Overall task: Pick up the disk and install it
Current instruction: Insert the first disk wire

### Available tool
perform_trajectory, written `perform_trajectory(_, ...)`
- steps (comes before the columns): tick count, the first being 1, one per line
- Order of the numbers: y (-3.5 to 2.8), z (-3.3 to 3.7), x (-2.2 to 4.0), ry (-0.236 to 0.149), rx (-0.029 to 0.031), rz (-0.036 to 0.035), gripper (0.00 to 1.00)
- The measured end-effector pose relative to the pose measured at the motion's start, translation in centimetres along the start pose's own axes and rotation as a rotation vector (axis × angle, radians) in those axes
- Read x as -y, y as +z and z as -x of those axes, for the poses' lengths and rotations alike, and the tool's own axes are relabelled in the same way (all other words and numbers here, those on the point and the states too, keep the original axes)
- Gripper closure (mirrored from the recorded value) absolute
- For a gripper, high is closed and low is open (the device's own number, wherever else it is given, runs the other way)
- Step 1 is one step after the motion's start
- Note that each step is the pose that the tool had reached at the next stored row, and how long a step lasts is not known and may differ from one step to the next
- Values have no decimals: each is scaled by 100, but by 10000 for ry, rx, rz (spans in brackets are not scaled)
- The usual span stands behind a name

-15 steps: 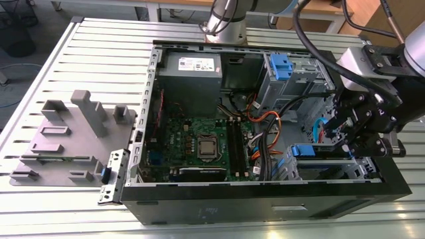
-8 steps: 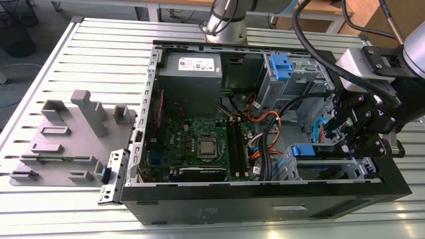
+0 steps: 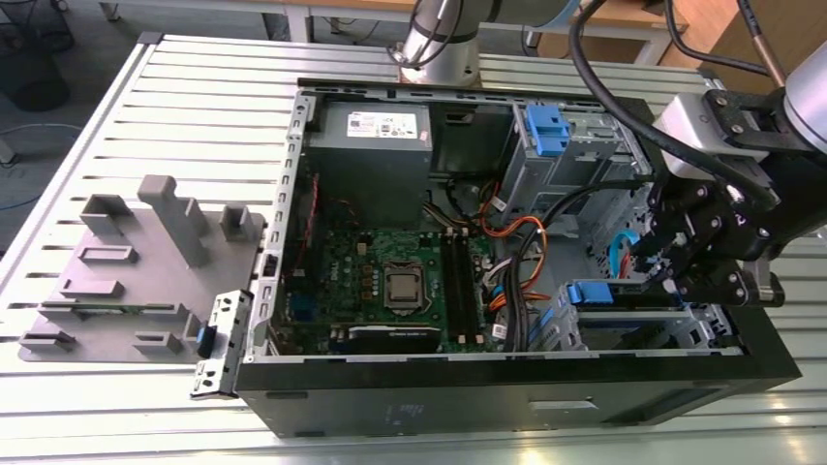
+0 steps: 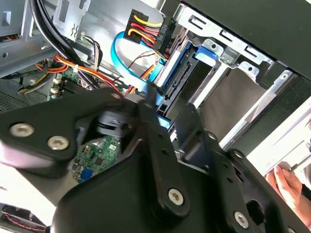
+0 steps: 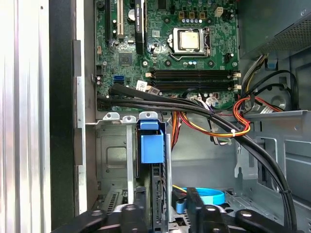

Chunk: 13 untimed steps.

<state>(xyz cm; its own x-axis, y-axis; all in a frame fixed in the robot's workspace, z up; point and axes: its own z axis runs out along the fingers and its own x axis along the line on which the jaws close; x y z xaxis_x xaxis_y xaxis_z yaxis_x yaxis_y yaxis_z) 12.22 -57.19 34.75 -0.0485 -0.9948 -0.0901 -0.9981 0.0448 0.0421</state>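
Note:
The disk [image 3: 605, 294] stands on edge in the lower drive cage at the case's front corner on the exterior view's right, its blue rail uppermost. In the first wrist view the disk [image 5: 159, 187] runs down into the bay below its blue tab. The second wrist view shows the disk's [image 4: 177, 77] connector end with cables loose beside it. My gripper [image 3: 672, 281] hangs right over that bay. Its black fingers [image 5: 193, 206] straddle the disk's end, and a gap shows on one side, so my gripper [image 5: 165, 206] is open. The linkage of my gripper [image 4: 170, 116] covers the lower half of the second wrist view.
The open computer case [image 3: 517, 373] lies on a slatted metal table, with its power supply [image 3: 372, 136], motherboard [image 3: 394, 281] and thick cable bundles [image 3: 543, 271]. Another blue-railed bay [image 3: 547, 131] sits further back. A grey holder block [image 3: 130, 262] stands outside the case. A person's hand [image 4: 286, 182] is nearby.

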Motion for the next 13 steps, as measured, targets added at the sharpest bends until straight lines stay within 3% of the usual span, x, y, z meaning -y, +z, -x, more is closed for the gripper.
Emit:
perform_trajectory(2, 1, 0, 0, 0, 0, 0, 65)
perform_trajectory(3, 1, 0, 0, 0, 0, 0, 65)
perform_trajectory(7, 2, 0, 0, 0, 0, 0, 82)
perform_trajectory(13, 4, 0, 0, 0, 0, 0, 84)
